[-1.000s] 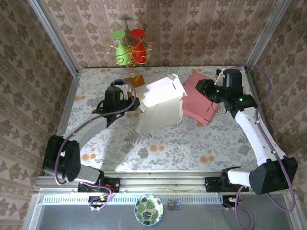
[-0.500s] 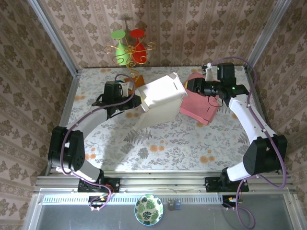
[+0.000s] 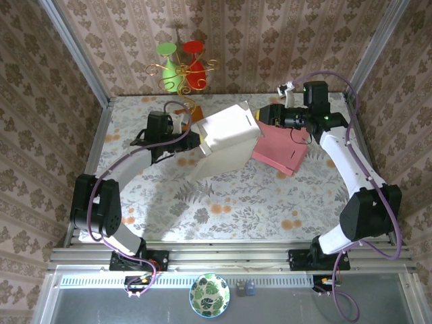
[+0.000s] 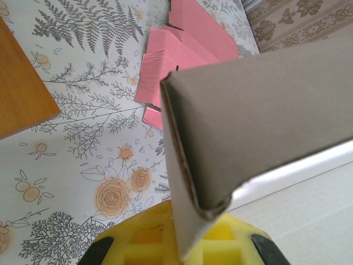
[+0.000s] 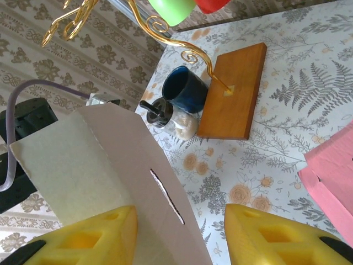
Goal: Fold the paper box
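Two hands share the white paper box [image 3: 226,138]; left hand [image 4: 185,248] clamps its edge, steadying it; right hand [image 5: 182,232] stands apart at its flap.

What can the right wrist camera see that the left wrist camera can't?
Right wrist, not left wrist: a blue mug and a gold wire stand holding a green cup and a red cup.
Left wrist, not right wrist: the left end effector pinching a corner of the white paper box, very close up.
Both: the white paper box, the pink box, the wooden base and the flowery table.
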Available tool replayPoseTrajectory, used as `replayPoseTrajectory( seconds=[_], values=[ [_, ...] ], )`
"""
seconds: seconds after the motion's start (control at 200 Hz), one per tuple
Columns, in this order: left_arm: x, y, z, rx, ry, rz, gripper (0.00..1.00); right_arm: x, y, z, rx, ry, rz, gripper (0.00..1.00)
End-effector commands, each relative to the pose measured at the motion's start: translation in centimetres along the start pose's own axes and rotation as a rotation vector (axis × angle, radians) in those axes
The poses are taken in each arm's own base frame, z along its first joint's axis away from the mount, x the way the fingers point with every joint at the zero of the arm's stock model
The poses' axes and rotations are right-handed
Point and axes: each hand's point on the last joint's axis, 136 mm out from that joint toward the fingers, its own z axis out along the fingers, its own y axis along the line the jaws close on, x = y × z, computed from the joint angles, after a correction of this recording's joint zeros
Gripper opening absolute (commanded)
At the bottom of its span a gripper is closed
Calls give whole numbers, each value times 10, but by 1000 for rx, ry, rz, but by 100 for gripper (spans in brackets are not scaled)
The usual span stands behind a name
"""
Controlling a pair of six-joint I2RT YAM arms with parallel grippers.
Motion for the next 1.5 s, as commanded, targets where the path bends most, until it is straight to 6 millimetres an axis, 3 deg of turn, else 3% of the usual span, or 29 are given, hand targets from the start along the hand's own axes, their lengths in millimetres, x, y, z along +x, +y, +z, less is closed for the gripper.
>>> replayPoseTrajectory(
  seconds=[0.0,0.34,0.62,0.935,1.1,1.33,1.495],
  values=[
    [-7,-7,0,32,8,25,0,-2,12,1,-40,18,-36,47],
    [-5,-10,-1,44,11,30,0,0,15,2,-1,13,-78,48],
    [-6,-14,-1,56,13,27,0,-2,37,-8,-30,-9,-135,51],
    [-9,-20,-2,82,16,26,0,-1,32,-5,-19,2,-140,47],
    [-7,-20,-2,82,25,21,0,-4,38,-6,-36,-2,-147,49],
    [-6,-19,-3,83,25,13,0,-4,50,-22,-39,-30,-168,53],
    [-6,-22,-2,104,26,3,0,-4,46,-31,-41,-56,-145,55]
  ],
)
